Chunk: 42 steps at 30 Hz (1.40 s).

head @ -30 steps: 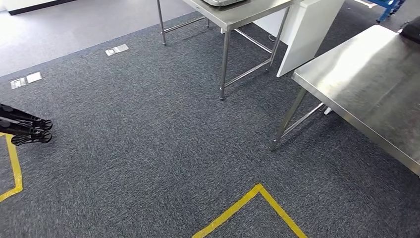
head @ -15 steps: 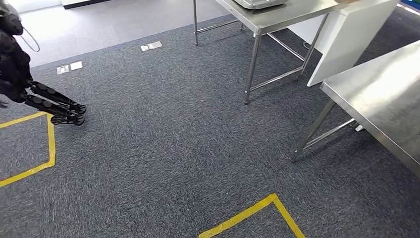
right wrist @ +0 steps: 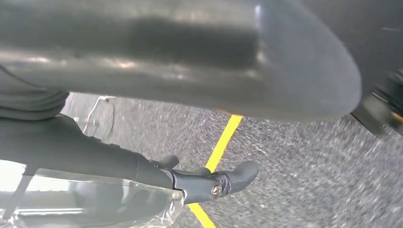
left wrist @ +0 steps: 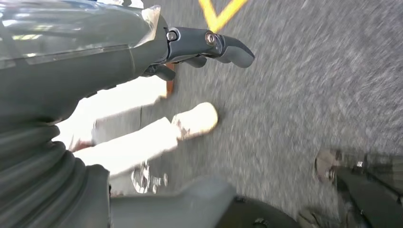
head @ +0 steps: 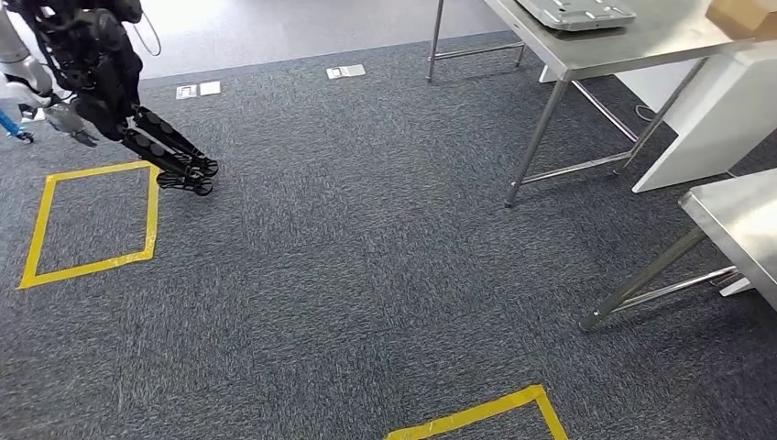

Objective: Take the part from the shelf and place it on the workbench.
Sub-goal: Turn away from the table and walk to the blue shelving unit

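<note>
Two steel workbenches stand to my right in the head view: one [head: 641,41] at the back carrying a flat grey tray [head: 573,11] and a cardboard box [head: 742,14], and the corner of another [head: 742,220] nearer to me. My left hand [left wrist: 157,52] hangs over the carpet, its dark fingers [left wrist: 223,45] stretched out and nothing between them and the thick thumb [left wrist: 190,202]. My right hand [right wrist: 119,164] also hangs over the carpet, fingers [right wrist: 233,178] straight and holding nothing.
A black legged robot [head: 101,73] stands at the far left by a yellow taped square [head: 92,220]. More yellow tape [head: 476,412] lies close in front. A white panel [head: 705,119] leans by the tables. A person's light shoe [left wrist: 195,121] is near my left hand.
The whole view has swung left: the tables slid toward the right edge, and the black robot and yellow square came into sight. That is the camera turning, not the things moving.
</note>
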{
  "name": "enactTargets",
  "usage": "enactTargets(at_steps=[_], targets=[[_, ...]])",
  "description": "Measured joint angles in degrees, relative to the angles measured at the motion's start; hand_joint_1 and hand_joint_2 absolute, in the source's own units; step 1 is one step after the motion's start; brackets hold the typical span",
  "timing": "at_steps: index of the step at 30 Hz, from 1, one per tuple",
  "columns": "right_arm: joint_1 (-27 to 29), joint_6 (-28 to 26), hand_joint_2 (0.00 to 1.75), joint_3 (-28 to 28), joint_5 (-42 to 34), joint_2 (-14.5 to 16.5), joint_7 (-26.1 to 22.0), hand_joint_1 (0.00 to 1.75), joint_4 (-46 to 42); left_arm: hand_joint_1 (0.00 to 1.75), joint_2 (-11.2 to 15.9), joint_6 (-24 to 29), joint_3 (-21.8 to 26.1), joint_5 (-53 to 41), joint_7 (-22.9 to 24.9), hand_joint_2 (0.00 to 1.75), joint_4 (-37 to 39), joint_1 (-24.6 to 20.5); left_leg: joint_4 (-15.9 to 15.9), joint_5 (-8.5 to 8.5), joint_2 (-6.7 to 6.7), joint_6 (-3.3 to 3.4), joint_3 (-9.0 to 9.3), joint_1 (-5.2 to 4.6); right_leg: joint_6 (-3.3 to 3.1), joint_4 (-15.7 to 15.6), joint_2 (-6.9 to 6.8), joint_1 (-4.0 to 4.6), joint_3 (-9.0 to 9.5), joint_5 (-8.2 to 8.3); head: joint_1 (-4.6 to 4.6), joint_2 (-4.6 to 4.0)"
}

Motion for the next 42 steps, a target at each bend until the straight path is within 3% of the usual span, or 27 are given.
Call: enactTargets(at_steps=[2,3,4,6,8,10,11,13,15,17,18,19,21,23,26,28,30,32,33,34,35,37,39,41,42], targets=[[0.0,0.7,0.00,0.7,0.8,0.0,0.7,0.00,0.0,0.00,-0.2,0.7,0.9,0.9,0.4,1.75,0.0,0.0,0.0,0.08,-1.76,0.12,-0.10,-0.18,0.30,4.9,0.54,0.02,-2.67,-1.09,-0.02,0.00],[-0.1,1.1,0.00,1.0,1.0,0.0,1.0,0.00,0.0,0.00,-0.3,1.0,1.4,1.3,0.5,1.75,0.0,0.0,0.1,0.11,-2.67,0.14,-0.08,-0.24,0.70,4.1,0.74,0.04,-2.50,-0.21,-0.02,0.00],[-0.2,1.3,0.00,1.2,1.1,0.0,1.3,0.00,0.0,0.00,-0.4,1.2,1.8,1.6,0.5,1.75,0.0,0.0,0.1,0.14,-3.54,0.12,-0.03,-0.27,1.14,1.1,1.14,0.03,-1.31,1.42,-0.03,0.00],[-0.5,1.8,0.00,1.3,0.7,-0.1,1.4,0.00,0.0,0.00,-0.6,1.2,2.4,1.4,0.4,1.75,0.0,0.0,0.1,0.23,-5.03,-0.08,0.01,-0.31,1.53,-7.1,3.57,-0.01,2.10,4.95,-0.02,0.00],[-0.7,1.9,0.00,1.3,0.2,-0.2,1.4,0.00,0.0,0.00,-0.8,0.7,2.7,0.6,0.4,1.75,0.0,0.0,0.2,0.38,-6.13,-0.55,-0.21,-0.33,0.99,-11.2,5.16,0.14,3.73,6.44,-0.05,0.00],[-0.8,1.4,0.00,1.3,-0.4,-0.2,1.1,0.00,0.0,0.00,-0.8,-0.2,2.7,-0.8,0.4,1.75,0.0,0.2,0.1,0.64,-7.07,-1.27,-0.54,-0.21,0.07,-11.6,4.21,0.32,3.98,6.73,-0.07,0.00],[-0.8,1.0,0.00,1.3,-0.7,-0.2,1.0,0.00,0.0,0.00,-0.8,-0.7,2.6,-1.5,0.4,1.75,0.0,0.3,0.3,0.51,-6.66,-1.56,-0.78,-0.17,-0.37,-11.8,3.59,0.18,4.18,6.97,-0.13,0.00],[-0.8,0.3,0.00,1.1,-1.7,-0.1,0.7,0.00,0.0,0.00,-0.6,-1.6,2.2,-3.1,0.4,1.75,0.0,0.3,3.3,-1.56,-3.81,-2.06,-2.23,-0.25,-1.30,-12.3,2.15,-0.15,4.43,7.36,-0.39,0.00],[-0.4,-0.5,0.00,0.6,-2.9,-0.1,0.5,0.00,0.0,0.00,-0.2,-2.7,1.6,-4.1,0.3,1.75,0.0,0.3,10.4,-5.58,-0.70,-2.51,-5.52,-0.14,-1.89,-12.5,0.41,0.01,4.49,7.32,-0.60,0.00],[0.1,-1.2,0.00,-0.2,-4.0,-0.2,0.7,0.00,0.0,0.00,0.0,-3.7,1.2,-3.8,-0.1,1.75,0.0,0.3,16.2,-7.66,0.24,-3.01,-8.18,0.20,-2.08,-12.4,-1.44,0.13,4.47,7.21,-0.60,0.00],[0.3,-1.6,0.00,-0.6,-4.6,-0.2,0.9,0.00,0.0,0.00,0.2,-4.0,1.2,-3.4,-0.4,1.75,0.0,0.3,16.2,-7.12,0.54,-3.24,-8.06,0.42,-2.09,-12.4,-2.22,0.10,4.46,7.18,-0.63,0.00],[0.4,-1.9,0.00,-1.2,-5.2,-0.2,1.0,0.00,0.0,0.00,0.2,-4.3,1.2,-3.1,-0.8,1.75,0.0,0.4,13.8,-5.66,1.02,-3.45,-6.72,0.65,-2.01,-12.4,-2.90,0.03,4.50,7.11,-0.63,0.00],[0.6,-2.4,0.00,-2.3,-6.6,-0.3,1.1,0.00,0.0,0.00,0.4,-4.5,1.2,-2.9,-1.9,1.75,0.0,0.4,6.0,-2.41,3.55,-3.69,-2.22,0.90,-1.54,-12.1,-4.02,0.17,4.57,6.74,-0.73,0.00],[1.0,-2.7,0.00,-3.5,-7.4,-0.4,1.0,0.00,0.0,0.00,0.4,-4.5,1.2,-3.0,-3.7,1.75,0.0,0.2,1.3,-1.20,5.24,-3.26,0.44,0.78,-0.82,-11.8,-5.02,0.60,4.58,6.19,-0.59,0.00],[1.4,-2.9,0.00,-4.6,-7.3,-0.4,0.7,0.00,0.0,0.00,0.3,-5.1,1.2,-2.4,-7.6,1.75,-0.1,0.1,0.7,-1.02,3.60,-1.92,0.47,0.22,0.11,-11.6,-6.25,0.68,5.05,5.72,-0.31,0.00],[1.5,-3.0,0.00,-4.8,-7.0,-0.3,0.5,0.00,0.0,0.00,0.1,-5.4,1.2,-2.0,-9.3,1.75,-0.1,0.0,0.3,-0.51,2.29,-0.94,0.43,0.23,0.38,-9.0,-3.96,0.23,4.07,4.06,-0.17,0.00],[1.7,-3.0,0.00,-4.9,-6.8,-0.1,0.4,0.00,0.0,0.00,-0.1,-5.4,1.2,-1.9,-9.9,1.75,-0.1,-0.1,0.2,-0.20,0.89,-0.35,0.24,0.27,0.10,-2.0,-0.62,-0.10,0.70,0.84,0.08,0.00],[2.1,-3.0,0.00,-5.1,-6.8,-0.1,0.4,0.00,0.0,0.00,-0.3,-5.4,1.2,-1.8,-10.0,1.75,-0.1,-0.1,0.3,-0.10,-0.84,-0.18,0.06,0.16,0.21,4.7,0.50,-0.13,-2.79,-1.20,0.11,0.00],[2.2,-3.0,0.00,-5.2,-6.8,-0.1,0.4,0.00,0.1,0.00,-0.3,-5.4,1.2,-1.8,-10.0,1.75,-0.1,-0.1,0.3,-0.05,-1.74,-0.17,0.04,0.11,0.55,5.3,0.66,-0.11,-3.29,-0.90,0.13,0.00],[2.3,-3.0,0.00,-5.2,-6.8,-0.1,0.4,0.00,0.1,0.00,-0.3,-5.4,1.2,-1.8,-10.0,1.75,-0.1,-0.1,0.3,0.00,-2.61,-0.21,0.07,0.08,1.00,3.5,0.85,-0.12,-2.64,0.32,0.13,0.00],[2.3,-3.0,0.00,-5.3,-6.8,-0.1,0.4,0.00,0.1,0.00,-0.3,-5.4,1.2,-1.8,-10.0,1.75,-0.1,0.0,0.3,0.05,-3.40,-0.28,0.12,0.09,1.45,-0.2,1.35,-0.21,-1.00,2.15,0.14,0.00],[2.3,-3.0,0.00,-5.3,-6.8,-0.1,0.4,0.00,0.1,0.00,-0.5,-5.4,1.2,-1.8,-10.1,0.87,-0.1,-0.1,0.3,0.17,-4.75,-0.66,0.14,0.03,1.64,-8.0,3.30,-0.36,2.28,5.26,0.14,0.00],[2.2,-3.0,0.00,-5.3,-6.8,-0.1,0.4,0.00,0.1,0.00,-0.5,-5.4,1.2,-1.8,-10.1,0.00,-0.1,0.0,0.3,0.34,-5.68,-1.26,-0.02,-0.06,0.82,-11.0,4.28,-0.13,3.50,6.36,0.10,0.00],[2.0,-3.0,0.00,-5.3,-6.3,0.0,0.3,0.00,0.1,0.00,-0.6,-5.0,1.2,-1.5,-10.1,0.00,0.0,0.1,0.2,0.55,-6.38,-1.93,-0.35,0.06,-0.20,-11.1,3.31,-0.10,3.68,6.79,0.05,0.00],[2.0,-2.8,0.00,-5.3,-5.8,0.0,0.2,0.00,0.1,0.00,-0.7,-4.5,1.3,-1.1,-10.0,0.00,0.0,0.2,0.7,0.16,-5.86,-2.19,-0.70,0.09,-0.69,-11.2,2.76,-0.27,3.73,7.01,0.04,0.00]])
